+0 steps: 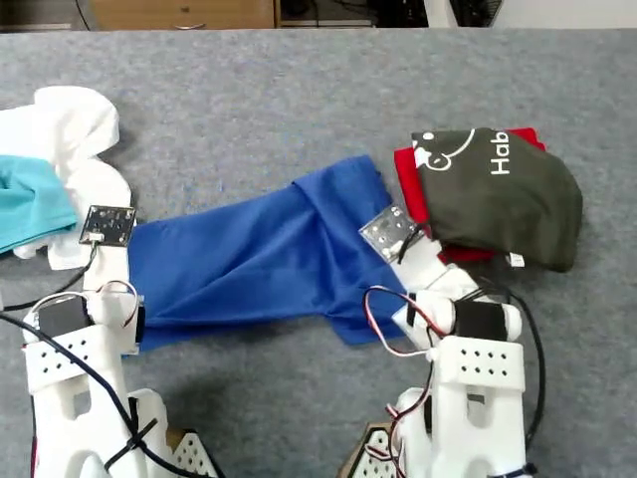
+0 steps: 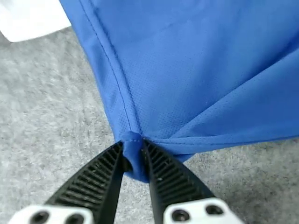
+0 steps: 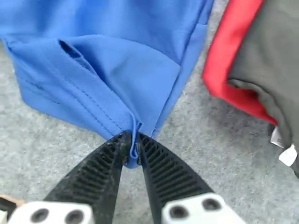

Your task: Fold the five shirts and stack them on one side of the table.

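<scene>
Your left fingers (image 2: 112, 165) are clamped on a bunched corner of the blue shirt (image 2: 196, 70), and your right fingers (image 3: 114, 154) are pinched on a folded edge of the same shirt. The blue shirt stretches across the middle of the desk (image 1: 299, 90) between the two arms. Beside its right end a folded dark grey shirt (image 1: 498, 194) lies on a red shirt (image 1: 406, 179); at its left end a teal shirt (image 1: 30, 199) lies against a crumpled white shirt (image 1: 70, 124).

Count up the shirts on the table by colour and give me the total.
blue shirt: 1
red shirt: 1
dark green shirt: 1
white shirt: 1
teal shirt: 1
Total: 5
</scene>
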{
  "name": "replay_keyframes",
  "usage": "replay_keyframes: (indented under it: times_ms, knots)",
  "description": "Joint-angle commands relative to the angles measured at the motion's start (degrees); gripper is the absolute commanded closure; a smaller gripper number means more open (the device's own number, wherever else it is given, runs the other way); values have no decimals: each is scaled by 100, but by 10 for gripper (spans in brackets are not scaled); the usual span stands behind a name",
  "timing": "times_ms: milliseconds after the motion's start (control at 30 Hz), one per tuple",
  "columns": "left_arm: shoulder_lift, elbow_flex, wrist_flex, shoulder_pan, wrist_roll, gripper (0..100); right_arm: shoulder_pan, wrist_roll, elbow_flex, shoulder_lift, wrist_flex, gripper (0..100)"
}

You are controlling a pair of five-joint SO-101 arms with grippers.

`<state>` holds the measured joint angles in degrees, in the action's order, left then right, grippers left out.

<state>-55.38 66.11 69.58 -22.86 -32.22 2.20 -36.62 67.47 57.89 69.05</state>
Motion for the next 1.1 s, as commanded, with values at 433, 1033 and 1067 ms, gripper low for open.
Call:
replay_keyframes:
  times_ms: [433, 1033, 1067]
  knots:
    - [-40, -2040, 1371, -123, -264, 877, -40, -563, -2141, 84, 1275, 857]
    - [3626, -4026, -53, 633, 941, 981, -1174, 958, -5420, -4822, -923, 996]
    - [3934, -4185, -114, 633, 941, 981, -1218, 1011, -5754, -5235, -914, 996]
